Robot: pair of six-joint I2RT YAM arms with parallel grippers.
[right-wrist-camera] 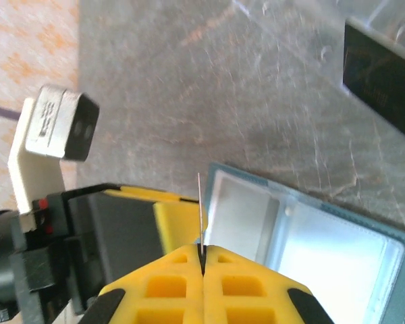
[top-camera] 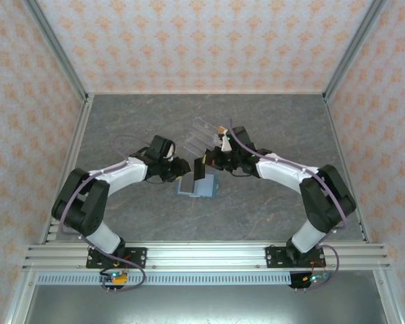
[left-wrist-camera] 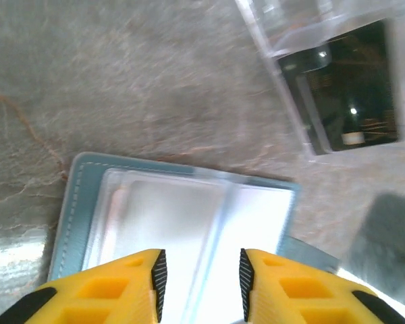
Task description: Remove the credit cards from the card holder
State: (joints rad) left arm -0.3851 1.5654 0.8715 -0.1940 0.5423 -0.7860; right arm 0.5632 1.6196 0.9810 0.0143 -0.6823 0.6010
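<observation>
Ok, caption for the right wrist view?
Right end effector shut on a thin card seen edge-on, beside the open teal-blue soft card holder on the grey stone-patterned table.

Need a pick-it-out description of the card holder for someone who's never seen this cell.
Look at the middle of the grey table, on the near side of the clear acrylic stand. The card holder lies open and flat there. It is teal-blue and matte with a stitched edge, whereas the stand is see-through.
</observation>
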